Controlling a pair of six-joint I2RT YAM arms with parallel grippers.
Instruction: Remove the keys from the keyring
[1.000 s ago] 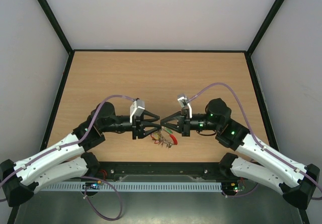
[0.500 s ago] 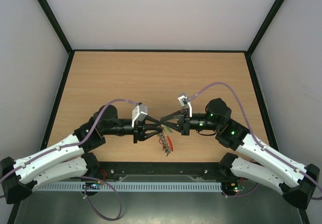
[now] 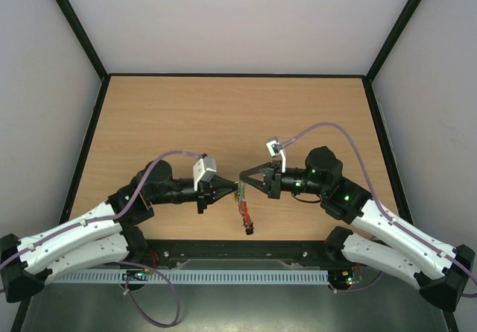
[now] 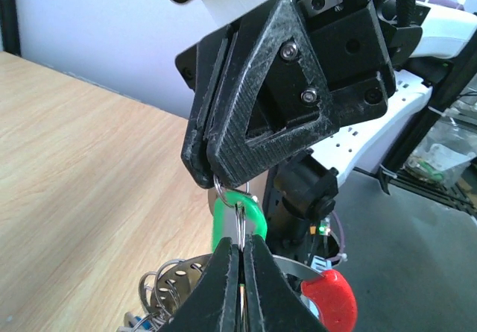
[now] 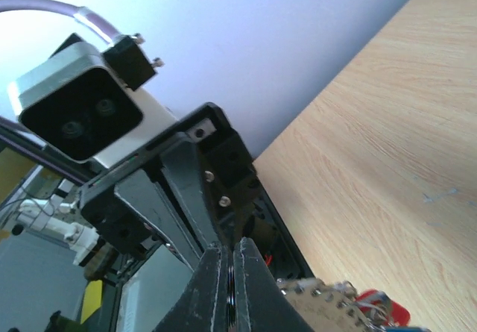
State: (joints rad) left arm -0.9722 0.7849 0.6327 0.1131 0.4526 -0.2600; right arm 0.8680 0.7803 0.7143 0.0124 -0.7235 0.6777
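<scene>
Where the two grippers meet tip to tip, over the bench [image 3: 223,116] about midway along its near edge, the job sits in the narrow space between them. Left gripper [image 3: 235,191]: jaws pinched together on a thin metal wire in front of the green tag. Right gripper [image 3: 243,178]: jaws also closed, nipping the small wire loop [image 4: 220,192] at the top of that same tag. The two grips lie end to end across the tag's long axis, on a line that runs gripper to gripper, left-right across the bench. The remaining keys [image 3: 244,214] hang in a string below the pinch, trailing toward the near edge; whether the lowest end touches the bench is unclear. The keyring [image 4: 292,266], with its red sleeve [image 4: 332,299], dangles beside the left fingertips. Judgement: neither arm is nearer, since both already hold, so the coming move likely turns on pulling apart along that left-right line.
</scene>
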